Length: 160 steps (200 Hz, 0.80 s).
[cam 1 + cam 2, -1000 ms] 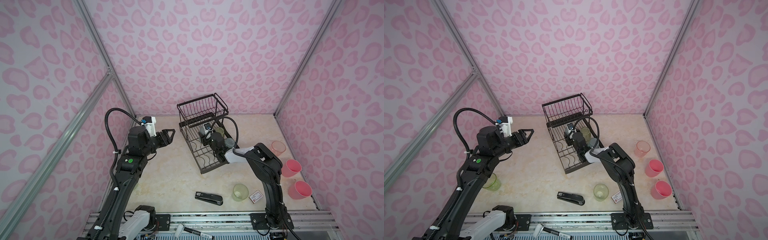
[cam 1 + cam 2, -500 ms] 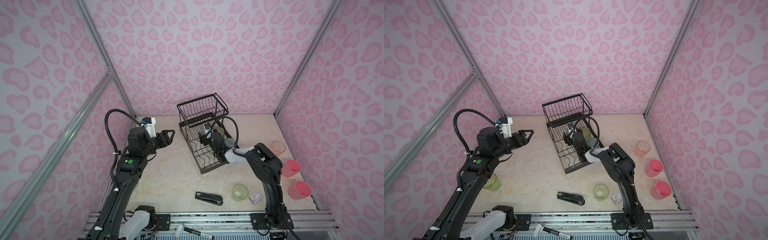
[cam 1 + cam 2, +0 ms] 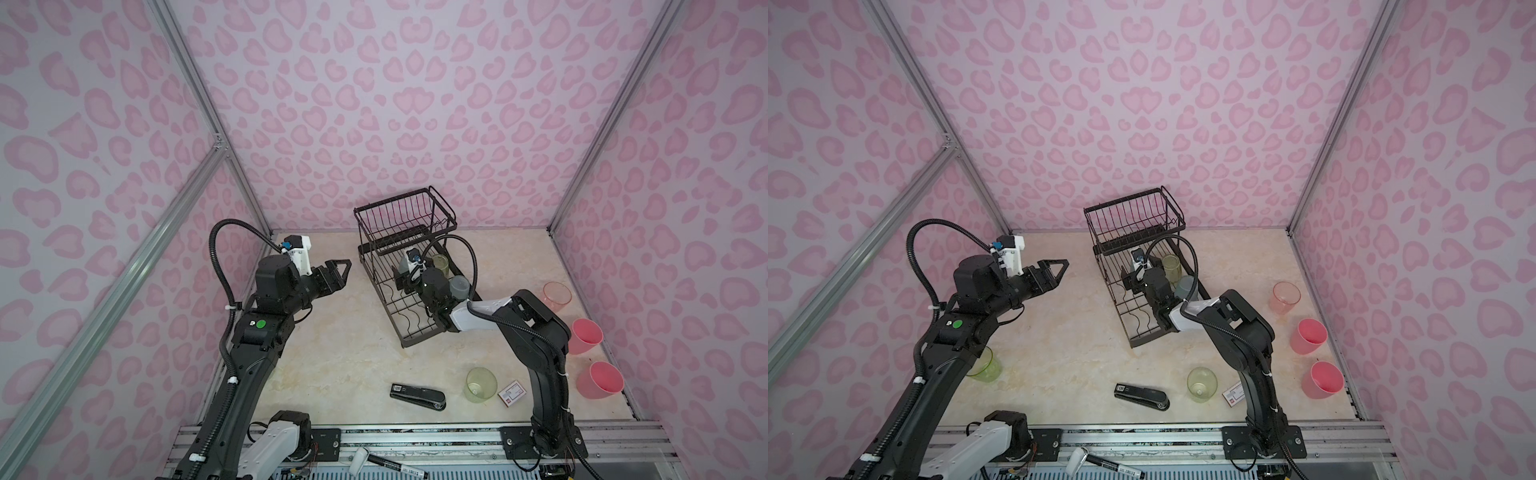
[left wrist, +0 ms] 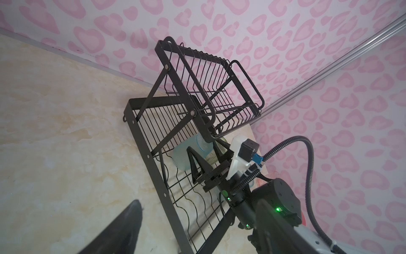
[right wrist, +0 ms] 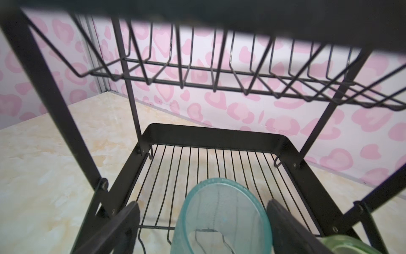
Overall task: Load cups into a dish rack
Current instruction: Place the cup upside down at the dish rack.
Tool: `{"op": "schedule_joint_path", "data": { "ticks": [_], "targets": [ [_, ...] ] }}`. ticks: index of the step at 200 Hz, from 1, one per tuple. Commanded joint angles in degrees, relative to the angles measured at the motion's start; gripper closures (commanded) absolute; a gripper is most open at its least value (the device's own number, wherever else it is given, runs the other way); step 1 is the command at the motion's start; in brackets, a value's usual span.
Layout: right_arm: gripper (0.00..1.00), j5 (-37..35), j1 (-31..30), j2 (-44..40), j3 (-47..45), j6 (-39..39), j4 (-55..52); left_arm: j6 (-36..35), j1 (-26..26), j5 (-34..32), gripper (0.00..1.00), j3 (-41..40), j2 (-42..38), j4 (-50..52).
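Right wrist view: right gripper (image 5: 203, 203) spread open astride teal cup (image 5: 219, 211), possibly grazing one side.

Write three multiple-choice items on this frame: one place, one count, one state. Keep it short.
1. Where is the black stapler?
A) against the back wall
B) on the table near the front edge, beside a yellow-green cup
C) at the left arm's base

2. How many opaque pink cups are on the table?
A) one
B) four
C) two

3. What state is the right end effector in?
A) open, with its fingers on either side of a teal cup in the dish rack's lower tray
B) shut and empty above the table
C) shut on the stapler

Key:
1 B: both top views show it lying by that cup.
2 C: two sit near the right arm.
3 A: the right wrist view shows a gap between one finger and the cup.
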State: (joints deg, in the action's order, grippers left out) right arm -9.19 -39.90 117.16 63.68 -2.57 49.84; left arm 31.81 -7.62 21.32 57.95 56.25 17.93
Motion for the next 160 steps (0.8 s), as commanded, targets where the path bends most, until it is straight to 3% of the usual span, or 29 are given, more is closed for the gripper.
{"op": "schedule_joint_path", "data": {
  "ticks": [1, 48, 109, 160],
  "targets": [
    [0.10, -1.09, -0.19, -0.66, -1.15, -0.68, 2.15, -0.52, 0.15, -0.45, 0.15, -0.38, -0.22, -1.58],
    [0.09, -3.22, -1.30, -3.19, -4.93, -1.48, 3.33, -0.70, 0.40, -0.90, 0.14, -1.35, 0.25, -1.85],
    [0.11, -7.54, -4.94, -13.14, -12.95, -1.10, 1.18, -0.44, 0.75, -0.83, 0.13, -2.14, 1.01, -2.20],
    [0.17, -13.82, -9.00, -28.21, -18.20, 3.56, -15.27, -0.62, 0.75, -1.82, 0.14, -2.54, 0.54, -1.68]
  ]
}}
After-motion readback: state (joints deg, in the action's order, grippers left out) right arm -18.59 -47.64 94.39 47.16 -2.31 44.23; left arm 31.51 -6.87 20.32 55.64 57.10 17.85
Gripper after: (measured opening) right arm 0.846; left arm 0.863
